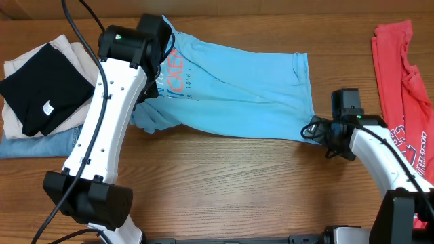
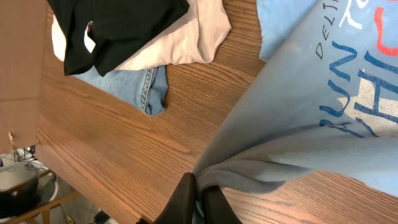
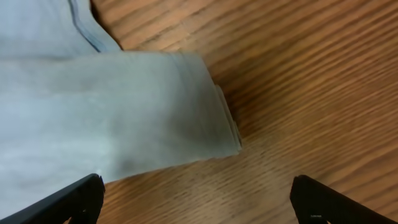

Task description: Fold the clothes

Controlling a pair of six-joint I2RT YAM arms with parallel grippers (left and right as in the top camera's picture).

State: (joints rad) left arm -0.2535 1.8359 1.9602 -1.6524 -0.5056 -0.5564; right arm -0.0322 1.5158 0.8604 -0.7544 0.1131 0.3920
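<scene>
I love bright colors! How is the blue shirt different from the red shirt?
The blue shirt lies across the middle of the table; the red shirt lies at the right edge, partly out of view. The left gripper pinches the blue shirt; nothing holds the red shirt. The blue shirt's letters are red and blue; the red shirt's are white. Both lie on the wooden table.

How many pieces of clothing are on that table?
5. A light blue T-shirt in the middle, a red T-shirt at the right, and stacked at the left, a black garment on a beige garment on jeans. More may hide underneath.
</scene>
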